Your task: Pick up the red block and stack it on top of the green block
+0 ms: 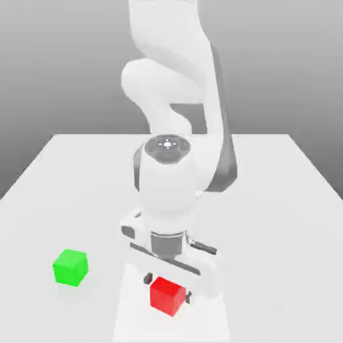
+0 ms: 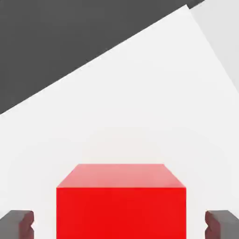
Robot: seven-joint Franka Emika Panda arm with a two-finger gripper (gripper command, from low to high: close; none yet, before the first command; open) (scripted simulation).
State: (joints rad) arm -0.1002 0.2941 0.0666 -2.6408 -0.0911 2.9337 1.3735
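Note:
The red block sits on the white table near its front edge, directly under my hand. My gripper is lowered around it and open. In the hand view the red block lies between the two dark fingertips, with a clear gap of table on each side, so neither one touches it. The green block rests on the table toward the exterior view's left of the red one, about two block widths from my hand, with nothing on top of it.
The white table stretches back behind the arm, and its front edge runs close to the red block. The arm's white links rise over the table's middle. In the hand view the table's far edge meets a dark floor.

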